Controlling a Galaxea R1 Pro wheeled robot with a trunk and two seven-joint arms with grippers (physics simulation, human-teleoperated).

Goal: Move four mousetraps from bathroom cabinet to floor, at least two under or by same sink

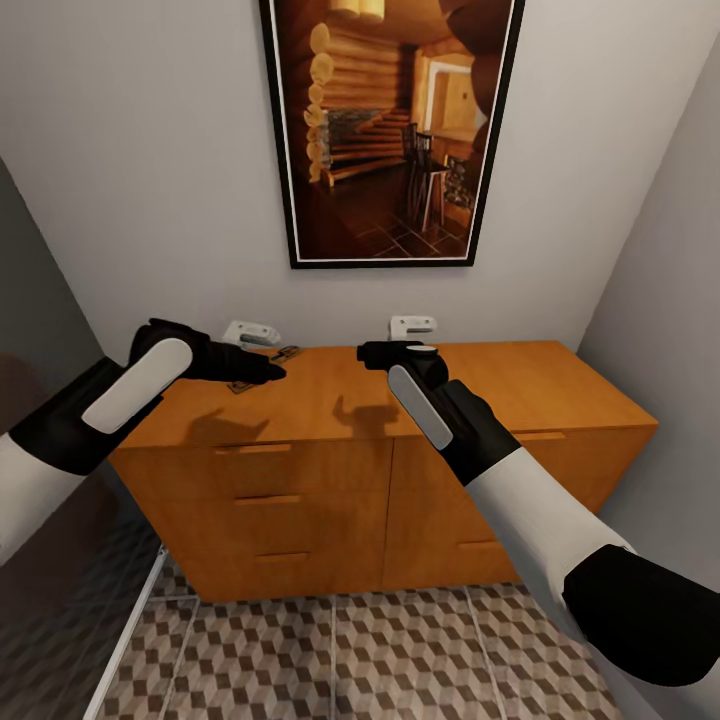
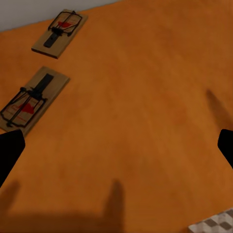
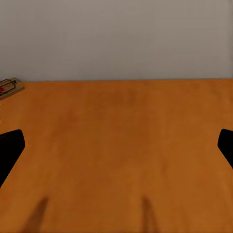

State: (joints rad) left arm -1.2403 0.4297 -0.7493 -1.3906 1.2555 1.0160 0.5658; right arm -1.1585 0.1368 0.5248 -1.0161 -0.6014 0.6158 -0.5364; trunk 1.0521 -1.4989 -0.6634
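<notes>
Pale grey walls [image 1: 140,150] close in a narrow corner. A large black-framed picture [image 1: 390,130] of a log-cabin interior hangs on the back wall. Two white gripper parts show just below it. A dark panel [image 1: 40,330] stands at the left. Light is soft and even.
</notes>
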